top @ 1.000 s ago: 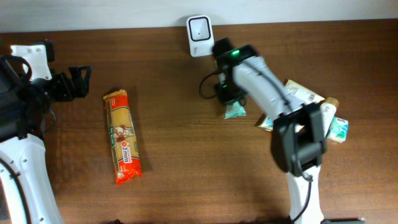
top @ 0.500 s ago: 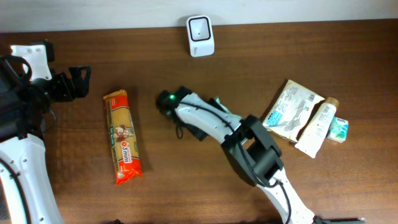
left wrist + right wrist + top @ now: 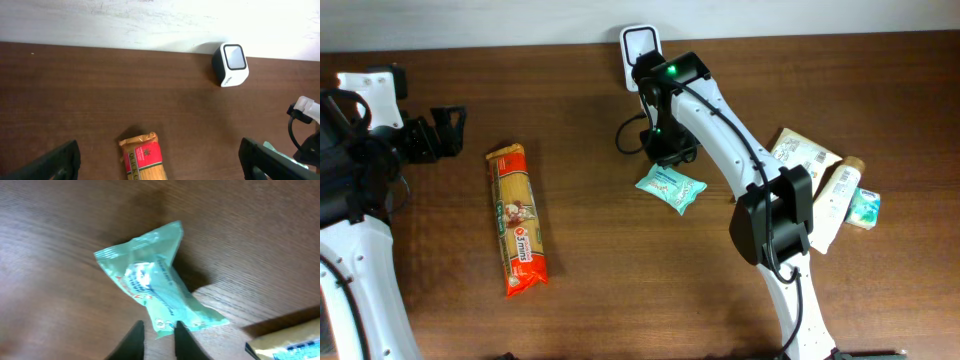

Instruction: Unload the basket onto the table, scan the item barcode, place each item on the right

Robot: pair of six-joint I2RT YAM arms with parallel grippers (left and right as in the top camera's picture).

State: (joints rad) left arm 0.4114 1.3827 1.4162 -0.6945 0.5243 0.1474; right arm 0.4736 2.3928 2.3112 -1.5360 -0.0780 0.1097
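A white barcode scanner (image 3: 640, 45) stands at the table's back edge, also in the left wrist view (image 3: 231, 64). A teal snack packet (image 3: 671, 187) lies flat on the wood just in front of it. My right gripper (image 3: 665, 152) hangs over the packet's far edge. In the right wrist view its fingers (image 3: 137, 332) stand only a narrow gap apart, and the packet's (image 3: 157, 287) near end shows in that gap (image 3: 157, 326). They do not pinch it. My left gripper (image 3: 160, 160) is wide open at the far left, holding nothing.
A long orange pasta packet (image 3: 517, 220) lies at the left, its top end between my left fingers' line of sight (image 3: 145, 159). At the right lie a beige pouch (image 3: 798, 150), a white tube (image 3: 835, 205) and a small teal box (image 3: 865, 207). A black cable (image 3: 628, 135) loops beside the right wrist.
The right arm swung out to the table's left-centre and came back under the scanner. The teal packet now lies slightly further left. The left arm has not moved.
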